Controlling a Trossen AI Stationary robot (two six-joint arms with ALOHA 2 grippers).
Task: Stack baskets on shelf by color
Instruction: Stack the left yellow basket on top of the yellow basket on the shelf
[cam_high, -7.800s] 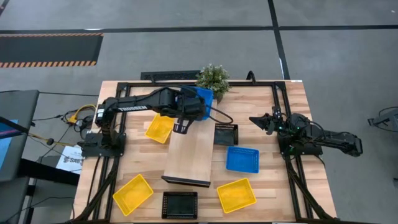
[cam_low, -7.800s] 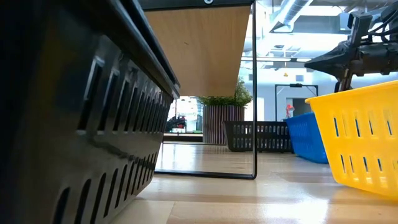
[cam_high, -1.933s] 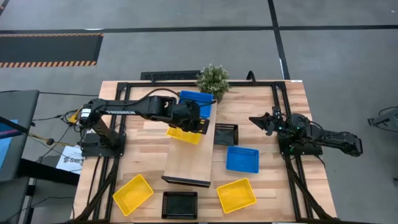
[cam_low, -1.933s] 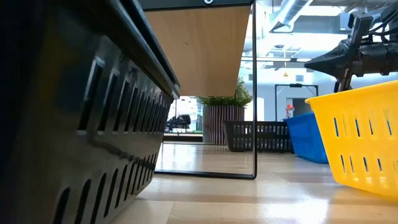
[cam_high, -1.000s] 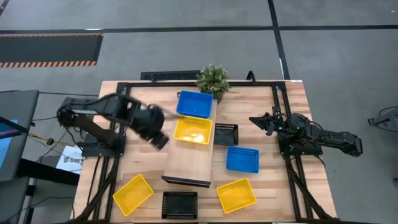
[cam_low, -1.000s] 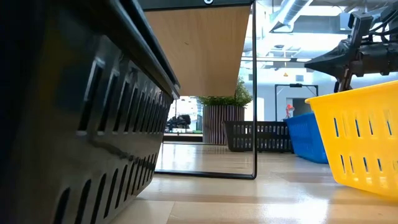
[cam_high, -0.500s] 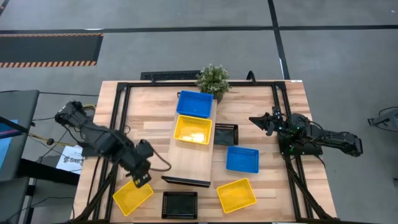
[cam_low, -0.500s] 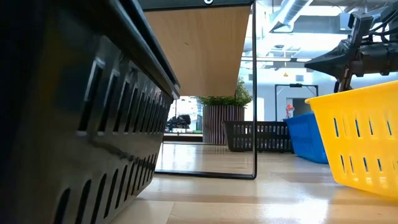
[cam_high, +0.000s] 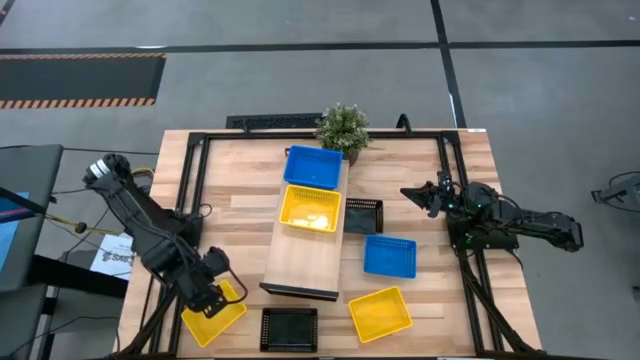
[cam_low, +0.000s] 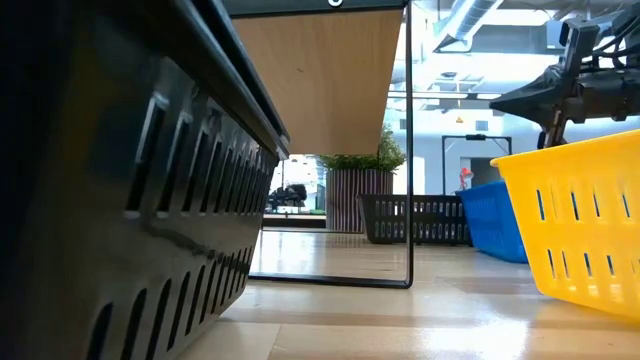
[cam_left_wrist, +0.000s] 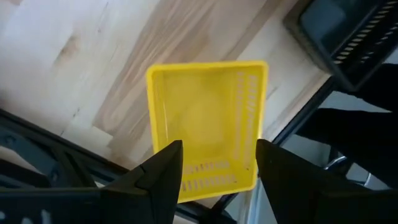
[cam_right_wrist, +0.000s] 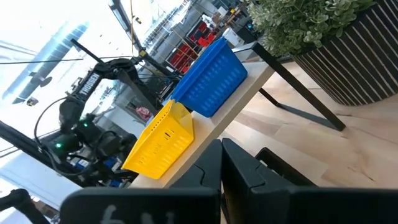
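The light-wood shelf bears a blue basket at its far end and a yellow basket next to it. On the table rest a black basket, a blue basket, a yellow basket, a black basket and, at the near left corner, another yellow basket. My left gripper hangs open above that one, pointing steeply down; its fingers frame the basket without touching it. My right gripper waits shut at the right, held level.
A potted plant stands at the far edge behind the shelf. Dark frame rails run along the table's left and right sides. The table's near left edge lies close beside the yellow basket under my left gripper.
My left gripper has swung from beside the shelf's left side toward the table's near left corner and come down, turning as it went. It now hangs over the yellow basket there, its fingers still apart. The yellow basket that stood left of the shelf is now on it, next to the blue one.
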